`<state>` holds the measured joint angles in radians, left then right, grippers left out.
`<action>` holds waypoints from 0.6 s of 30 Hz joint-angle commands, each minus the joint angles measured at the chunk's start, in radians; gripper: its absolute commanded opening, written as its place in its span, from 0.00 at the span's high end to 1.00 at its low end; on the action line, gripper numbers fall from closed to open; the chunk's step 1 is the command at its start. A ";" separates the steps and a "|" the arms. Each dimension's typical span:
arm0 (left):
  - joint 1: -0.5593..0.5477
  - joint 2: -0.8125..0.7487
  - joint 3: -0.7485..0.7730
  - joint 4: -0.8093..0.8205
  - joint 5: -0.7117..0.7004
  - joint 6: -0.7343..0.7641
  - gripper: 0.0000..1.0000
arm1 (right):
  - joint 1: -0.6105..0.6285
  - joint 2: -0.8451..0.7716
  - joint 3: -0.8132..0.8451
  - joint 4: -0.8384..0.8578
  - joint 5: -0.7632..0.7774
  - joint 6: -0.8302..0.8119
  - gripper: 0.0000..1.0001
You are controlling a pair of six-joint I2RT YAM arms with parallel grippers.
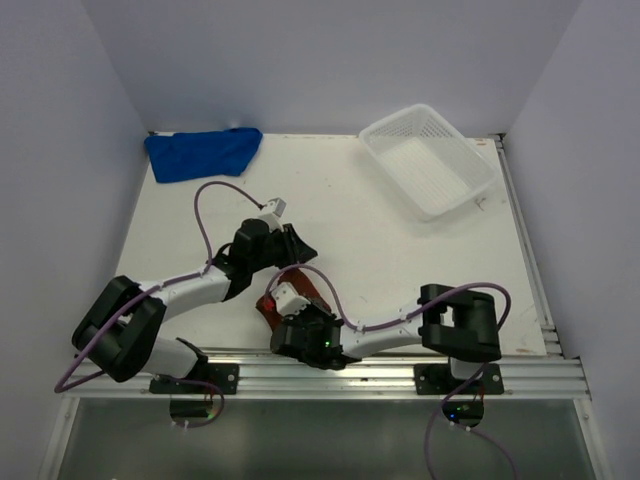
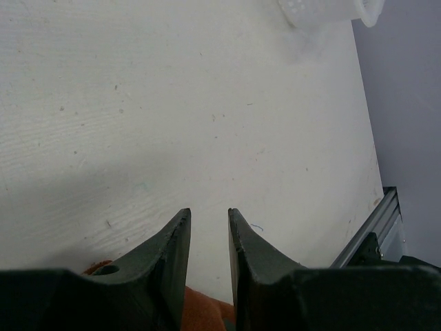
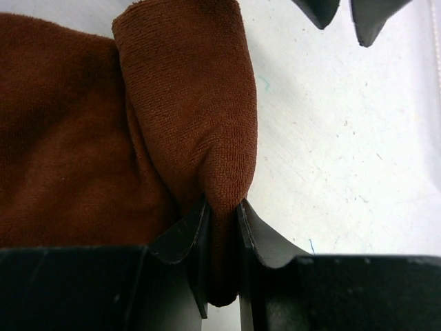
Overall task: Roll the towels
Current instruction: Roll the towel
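Fingers of our right gripper [image 3: 222,207] clamp a fold of soft rust-brown cloth towel [image 3: 186,103]; our left gripper [image 2: 209,214] hovers parted, empty.

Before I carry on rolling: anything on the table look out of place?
Nothing looks damaged or spilled. The blue towel lies flat in the far-left corner, not bunched. The white basket sits skewed to the table edge. The right tool is shut on a fold of the brown towel; the left tool holds nothing.
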<state>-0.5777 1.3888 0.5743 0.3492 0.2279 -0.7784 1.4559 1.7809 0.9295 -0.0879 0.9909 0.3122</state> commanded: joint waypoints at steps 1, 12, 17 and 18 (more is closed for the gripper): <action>-0.008 -0.036 0.009 0.014 0.004 -0.021 0.68 | 0.040 0.057 0.066 -0.058 0.161 -0.013 0.96; -0.045 -0.059 -0.109 0.048 0.008 -0.051 0.69 | 0.123 0.187 0.202 -0.180 0.258 -0.032 0.91; -0.045 -0.079 -0.177 0.062 0.001 -0.058 0.69 | 0.136 0.204 0.230 -0.214 0.264 -0.036 0.88; -0.044 -0.080 -0.185 0.065 -0.001 -0.058 0.69 | 0.136 0.206 0.233 -0.217 0.265 -0.036 0.85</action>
<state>-0.6178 1.3357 0.4194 0.3645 0.2302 -0.8211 1.5814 1.9785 1.1244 -0.2710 1.1950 0.2680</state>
